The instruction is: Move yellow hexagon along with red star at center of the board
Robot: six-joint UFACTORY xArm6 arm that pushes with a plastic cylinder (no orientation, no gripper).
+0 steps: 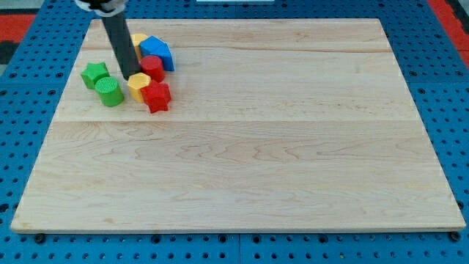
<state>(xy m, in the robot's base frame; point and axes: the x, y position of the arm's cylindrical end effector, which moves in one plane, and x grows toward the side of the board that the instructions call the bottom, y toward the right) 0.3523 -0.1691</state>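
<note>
Pale smooth wooden board (242,147), blue perforated base (440,81), matt dark rod (119,44)

The light wooden tabletop (256,161) rests on a blue perforated base (454,110). Near the tabletop's upper-left corner stand a green star block (94,73) and, just below it, a green cylinder block (109,92). To their right, a red cylinder block (152,67) touches a blue block (158,51).

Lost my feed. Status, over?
My tip at yellow hexagon block's upper-left edge. Red star block touching it, both far from centre. Red cylinder crowds behind.
</note>
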